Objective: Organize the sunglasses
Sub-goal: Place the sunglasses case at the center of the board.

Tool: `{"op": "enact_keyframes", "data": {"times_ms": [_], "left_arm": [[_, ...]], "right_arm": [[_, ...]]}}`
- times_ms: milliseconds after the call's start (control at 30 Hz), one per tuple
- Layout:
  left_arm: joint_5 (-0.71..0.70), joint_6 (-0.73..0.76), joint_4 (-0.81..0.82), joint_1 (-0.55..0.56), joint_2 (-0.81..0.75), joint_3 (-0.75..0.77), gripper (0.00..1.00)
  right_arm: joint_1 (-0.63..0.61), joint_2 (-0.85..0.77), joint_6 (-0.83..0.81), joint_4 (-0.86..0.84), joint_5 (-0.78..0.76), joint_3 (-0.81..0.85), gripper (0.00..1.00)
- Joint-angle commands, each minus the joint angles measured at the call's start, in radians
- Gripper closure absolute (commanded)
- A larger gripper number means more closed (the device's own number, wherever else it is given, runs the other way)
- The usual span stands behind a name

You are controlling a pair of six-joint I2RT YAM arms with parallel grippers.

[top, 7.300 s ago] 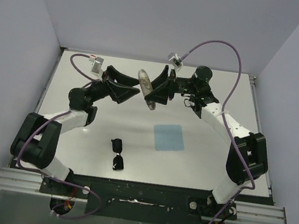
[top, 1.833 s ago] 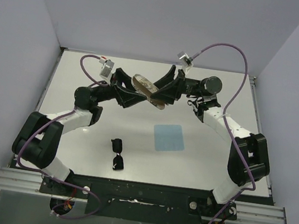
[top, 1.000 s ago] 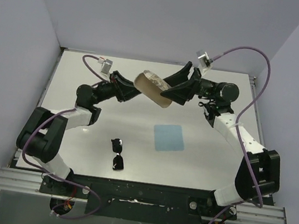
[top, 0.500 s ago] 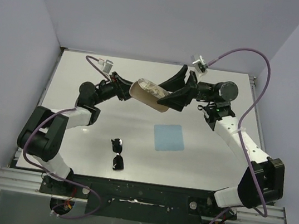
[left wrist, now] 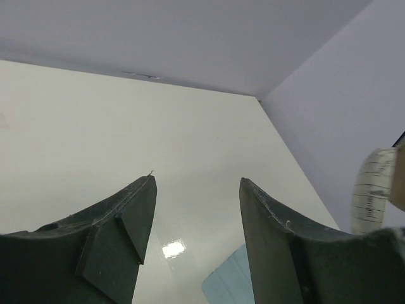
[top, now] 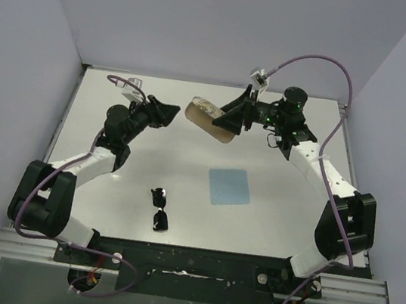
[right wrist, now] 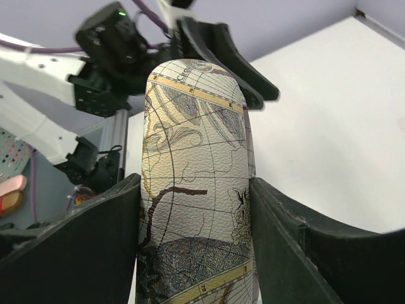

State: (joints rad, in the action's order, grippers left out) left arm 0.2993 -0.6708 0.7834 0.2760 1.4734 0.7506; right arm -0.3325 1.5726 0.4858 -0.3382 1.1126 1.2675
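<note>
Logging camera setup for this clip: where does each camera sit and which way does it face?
Top external: above and behind, looking down on the table; left arm and right arm show.
Left wrist: on the left wrist, facing across the table to its far corner; the open left gripper shows.
Right wrist: on the right wrist, facing the left arm; the right gripper clamps the case.
Shared: top and left wrist both show the blue cloth.
</note>
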Motion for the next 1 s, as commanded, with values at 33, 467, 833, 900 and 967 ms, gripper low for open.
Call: {"op": "enact_keyframes", "data": {"times_ms": [33,467,833,900,967], "left_arm": [[-0.164,0.034,-0.067,-0.012,-0.074,-0.013,0.47],[-0.163,0.014,-0.024,-0.016,-0.097,-0.071,0.47],[-0.146,0.006,-0.003,-0.018,-0.099,-0.089,0.47],[-0.140,0.003,0.001,-0.018,-0.095,-0.089,0.47],[-0.138,0.002,0.006,-0.018,-0.093,-0.089,0.47]], "right_arm": [[0.009,0.098,-0.161,0.205,-0.065,0.099,1.00],[0.003,0.394,-0.347,0.455,-0.086,0.271,1.00],[-0.001,0.628,-0.455,0.623,-0.063,0.501,1.00],[-0.003,0.667,-0.481,0.667,-0.064,0.551,1.00],[-0.005,0.698,-0.505,0.709,-0.060,0.595,1.00]]}}
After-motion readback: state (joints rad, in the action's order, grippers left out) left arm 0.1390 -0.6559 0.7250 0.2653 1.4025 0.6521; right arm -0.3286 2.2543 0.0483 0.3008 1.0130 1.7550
